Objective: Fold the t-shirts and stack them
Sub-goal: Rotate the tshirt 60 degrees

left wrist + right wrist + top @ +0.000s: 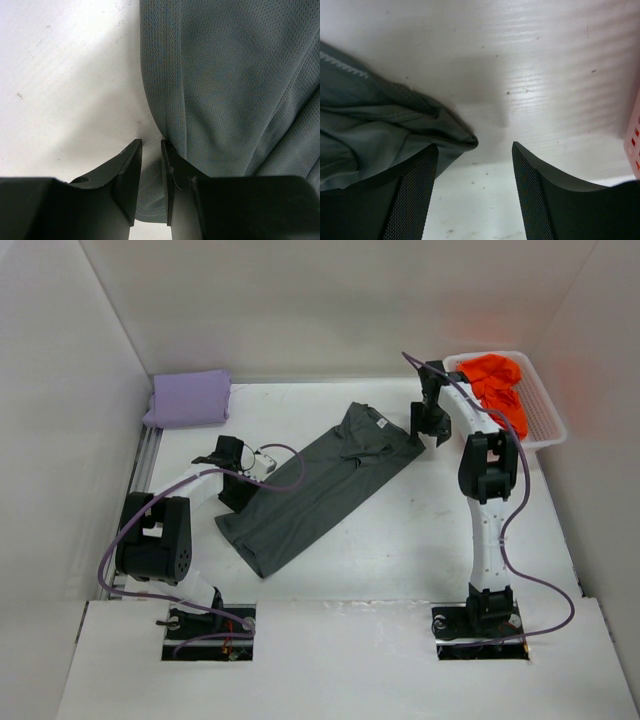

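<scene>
The dark grey t-shirt point(320, 485) lies folded into a long strip, diagonally across the table's middle. My left gripper point(236, 486) is at the strip's near-left edge. In the left wrist view its jaws point(151, 145) stand nearly together, with the gap between them open and the grey folded edge at the right finger. At the strip's far-right corner my right gripper point(433, 426) stands open. Beside its left finger the corner fold point(445, 127) lies on the table, and nothing is pinched. A folded lavender t-shirt point(188, 398) rests at the back left. The orange t-shirt point(497, 382) is bunched in the basket.
The white mesh basket point(548, 420) stands at the back right, close behind my right arm. A metal rail point(146, 455) runs along the left wall. White walls close in the table on three sides.
</scene>
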`<control>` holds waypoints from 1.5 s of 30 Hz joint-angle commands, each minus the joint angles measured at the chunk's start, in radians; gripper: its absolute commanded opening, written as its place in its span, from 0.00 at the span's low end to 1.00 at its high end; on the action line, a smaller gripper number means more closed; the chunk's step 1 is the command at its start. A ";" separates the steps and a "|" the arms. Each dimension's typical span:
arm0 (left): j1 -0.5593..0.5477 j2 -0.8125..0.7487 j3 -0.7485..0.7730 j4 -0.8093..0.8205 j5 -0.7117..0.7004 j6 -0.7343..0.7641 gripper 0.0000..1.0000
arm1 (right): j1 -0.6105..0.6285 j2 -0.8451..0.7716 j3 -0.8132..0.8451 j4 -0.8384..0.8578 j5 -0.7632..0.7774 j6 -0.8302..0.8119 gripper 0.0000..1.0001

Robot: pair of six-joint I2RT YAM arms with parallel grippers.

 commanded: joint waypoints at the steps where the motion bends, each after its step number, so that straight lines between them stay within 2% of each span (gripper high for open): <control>1: 0.014 0.173 -0.119 -0.062 -0.028 0.016 0.21 | -0.006 0.048 0.044 0.025 0.035 -0.023 0.66; 5: 0.014 0.179 -0.117 -0.066 -0.032 0.016 0.21 | -0.008 0.059 0.054 0.025 0.031 -0.026 0.65; 7: 0.015 0.180 -0.116 -0.066 -0.032 0.016 0.21 | -0.009 0.068 0.064 0.021 0.027 -0.024 0.61; 9: 0.015 0.183 -0.116 -0.066 -0.032 0.016 0.21 | -0.006 0.080 0.077 0.018 0.043 -0.026 0.51; 14: 0.015 0.186 -0.116 -0.066 -0.032 0.016 0.21 | 0.006 0.093 0.089 0.015 0.118 -0.046 0.17; 17: 0.015 0.189 -0.114 -0.068 -0.032 0.016 0.21 | 0.006 0.093 0.089 0.015 0.113 -0.050 0.05; 21: 0.015 0.173 -0.116 -0.080 -0.037 0.018 0.21 | 0.012 0.093 0.130 0.021 0.124 -0.064 0.01; 25: -0.012 0.119 -0.119 -0.131 -0.012 0.030 0.24 | 0.044 0.149 0.309 0.034 0.149 -0.075 0.00; 29: -0.045 0.103 -0.098 -0.172 -0.003 0.024 0.27 | 0.089 0.234 0.412 0.077 0.162 -0.090 0.00; 34: -0.062 0.117 -0.061 -0.213 0.020 0.012 0.29 | 0.147 0.337 0.578 0.249 0.210 -0.124 0.07; 36: -0.065 0.126 -0.050 -0.226 0.024 0.010 0.31 | 0.157 0.337 0.583 0.370 0.237 -0.163 0.15; 37: -0.065 0.131 -0.044 -0.232 0.024 0.006 0.32 | 0.157 0.337 0.583 0.407 0.248 -0.177 0.22; 39: -0.065 0.143 -0.032 -0.241 0.024 -0.004 0.33 | 0.155 0.332 0.581 0.430 0.261 -0.182 0.44; 41: -0.063 0.148 -0.021 -0.246 0.024 -0.017 0.33 | 0.144 0.317 0.563 0.391 0.270 -0.170 0.74; 42: -0.063 0.148 -0.019 -0.246 0.024 -0.025 0.33 | 0.132 0.300 0.543 0.369 0.280 -0.164 0.97; 45: -0.065 0.133 -0.018 -0.244 0.035 -0.034 0.34 | 0.106 0.187 0.431 0.328 0.290 -0.104 1.00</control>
